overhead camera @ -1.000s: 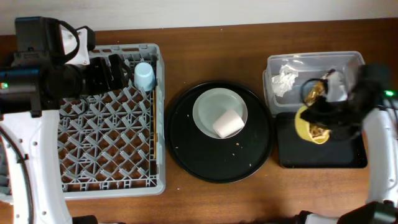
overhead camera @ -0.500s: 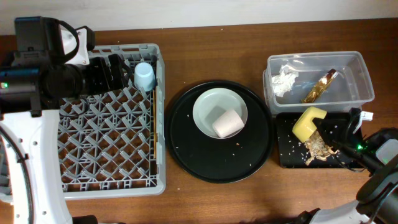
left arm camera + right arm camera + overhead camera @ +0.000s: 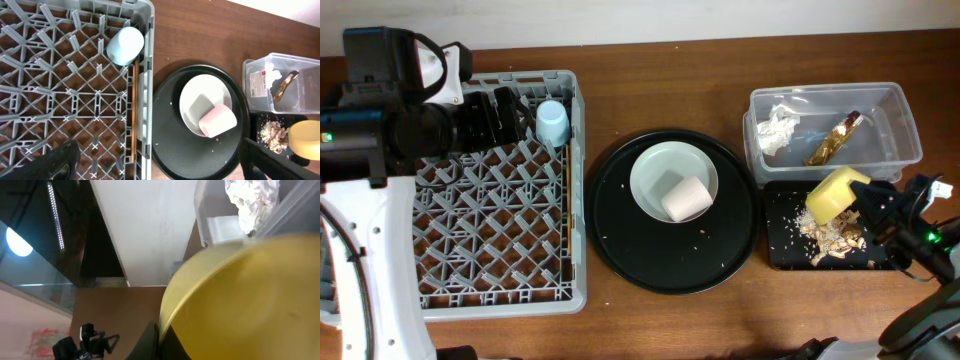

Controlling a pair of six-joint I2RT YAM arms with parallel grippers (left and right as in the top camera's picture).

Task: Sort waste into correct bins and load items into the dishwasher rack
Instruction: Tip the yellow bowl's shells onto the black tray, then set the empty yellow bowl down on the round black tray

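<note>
My right gripper (image 3: 876, 206) is shut on the rim of the small yellow bowl (image 3: 837, 192), held tilted over the shallow black tray (image 3: 785, 250). Brownish food scraps (image 3: 830, 236) lie on that tray. The bowl fills the lower right of the right wrist view (image 3: 240, 300), with one finger of the right gripper (image 3: 162, 340) on its rim. The clear tub (image 3: 890, 120) holds the white tissue (image 3: 778, 130) and the gold wrapper (image 3: 833, 138). The pink cup (image 3: 687, 198) lies on the grey-green plate (image 3: 660, 170). My left gripper (image 3: 162, 162) is open over the dishwasher rack (image 3: 500, 298). The rack holds the light-blue cup (image 3: 552, 123) and the chopsticks (image 3: 565, 200).
The plate sits on a large round black tray (image 3: 620, 230) scattered with crumbs, between the rack and the bins. The left arm covers the rack's far left corner. The tub and the black tray lie side by side at the table's right edge.
My right gripper tilted the yellow bowl over the black tray. Food scraps now lie on that tray. The left arm has not moved.
</note>
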